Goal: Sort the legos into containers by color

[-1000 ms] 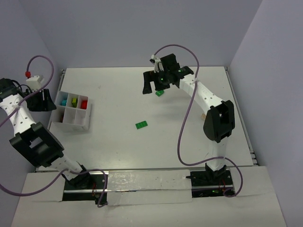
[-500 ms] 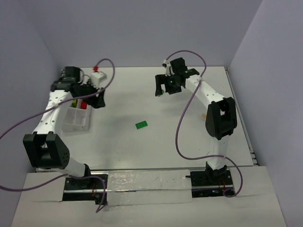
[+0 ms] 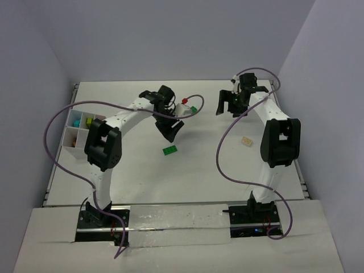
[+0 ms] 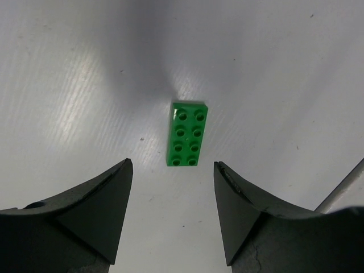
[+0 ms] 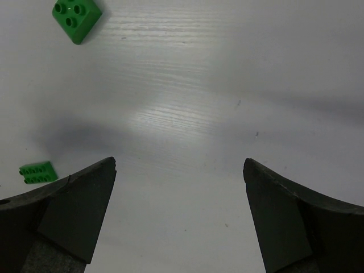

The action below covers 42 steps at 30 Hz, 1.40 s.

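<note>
The left gripper point(image 3: 169, 129) hangs over the middle of the table point(image 3: 227, 170) with its jaws spread and nothing held. In its wrist view a flat green lego point(image 4: 187, 134), two studs by four, lies lengthwise just ahead of the fingertips point(image 4: 108, 193), centred on the gap and touching neither. The right gripper point(image 5: 180, 164) is also spread wide and empty, with only bare table between its fingers. A square green lego point(image 5: 77, 20) with four studs sits well ahead of it, off toward the finger on the left of that view, and the flat green one shows small beside that same finger. A tan lego point(image 3: 247, 140) lies behind the right claw, toward the arm bases. The container point(image 3: 72, 138) stands well apart from the left claw at the table's left edge, partly hidden by the arm. It seems to hold a blue and a yellow-green piece, though the view is too small to be sure.
</note>
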Available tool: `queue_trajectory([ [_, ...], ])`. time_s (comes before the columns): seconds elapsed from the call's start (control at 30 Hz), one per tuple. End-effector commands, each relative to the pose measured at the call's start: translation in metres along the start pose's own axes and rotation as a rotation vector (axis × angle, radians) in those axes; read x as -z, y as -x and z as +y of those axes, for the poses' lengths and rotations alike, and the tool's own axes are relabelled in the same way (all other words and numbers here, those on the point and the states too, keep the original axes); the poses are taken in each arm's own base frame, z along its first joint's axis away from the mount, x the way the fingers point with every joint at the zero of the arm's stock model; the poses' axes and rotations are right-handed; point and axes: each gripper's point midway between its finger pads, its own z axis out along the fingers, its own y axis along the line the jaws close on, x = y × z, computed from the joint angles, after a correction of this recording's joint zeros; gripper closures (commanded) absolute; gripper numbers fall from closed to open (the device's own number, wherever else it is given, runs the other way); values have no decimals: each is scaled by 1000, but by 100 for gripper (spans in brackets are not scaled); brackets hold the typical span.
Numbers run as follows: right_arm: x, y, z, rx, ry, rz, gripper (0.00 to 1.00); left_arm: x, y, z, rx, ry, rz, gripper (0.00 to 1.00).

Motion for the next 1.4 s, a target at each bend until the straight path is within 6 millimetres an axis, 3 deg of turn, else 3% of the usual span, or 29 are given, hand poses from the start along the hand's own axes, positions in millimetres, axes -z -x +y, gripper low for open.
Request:
queue_trajectory([
  [0.0,31,18,-6,11,17,-90,0,-5,3,-8,-5,37,80,32],
  [0.2,32,14,-18,-11,17,-85,0,-38,-11,-24,-37,19,210,31],
  [0.57,34,16,-16,-19,33,-90,0,-62,-23,-21,-39,96,299,32],
  [0.93,35,18,-18,-26,33,-93,0,-85,-32,-34,-148,267,374,43],
  [1.03,36,18,-19,-29,33,-94,0,-86,-35,-37,-156,271,390,50],
  [1.27,39,18,-20,-35,38,-96,0,-85,-38,-42,-154,248,400,89],
  [1.37,41,18,-19,-35,38,-101,0,-72,-28,-40,-115,231,341,100],
])
